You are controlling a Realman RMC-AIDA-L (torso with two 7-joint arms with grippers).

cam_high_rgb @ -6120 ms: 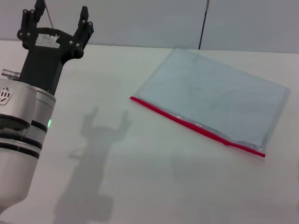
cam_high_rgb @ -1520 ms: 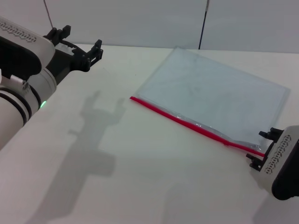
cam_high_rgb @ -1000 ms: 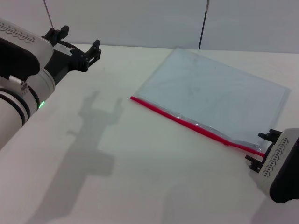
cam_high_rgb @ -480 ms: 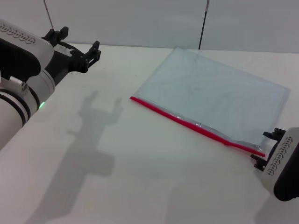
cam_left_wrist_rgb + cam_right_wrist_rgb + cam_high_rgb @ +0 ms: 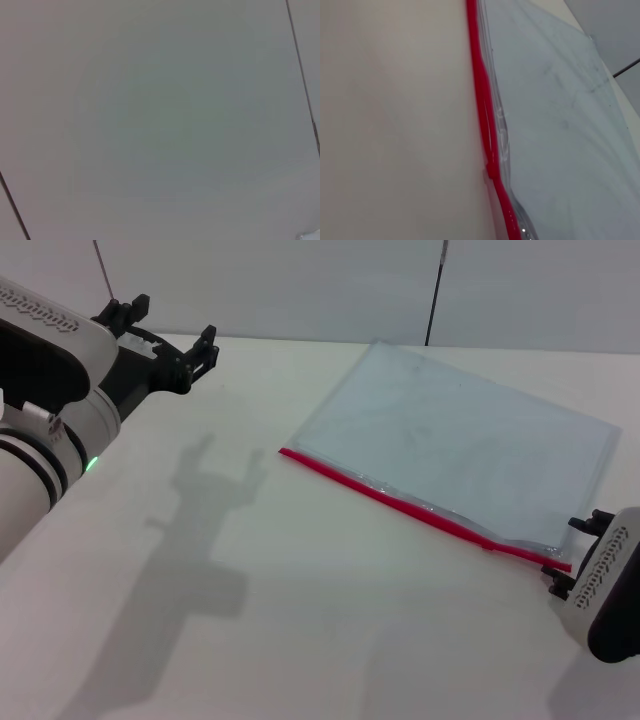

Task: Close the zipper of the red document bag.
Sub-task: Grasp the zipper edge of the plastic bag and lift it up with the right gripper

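text: none legible; labels: none; brands: none; numbers: none; signs: none

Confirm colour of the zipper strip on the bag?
Bright red zipper, along one long edge of the pale blue-grey bag. Clearest in the right wrist view.

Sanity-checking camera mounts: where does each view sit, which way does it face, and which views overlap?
Head: high on the body, looking down at the table; shows the bag, the left end effector raised far left, and the right end effector at the zipper's near end.
Left wrist: faces only a plain grey surface; no fingers.
Right wrist: low, looking along the zipper; no fingers.
Shared: head and right wrist both show bag and zipper.
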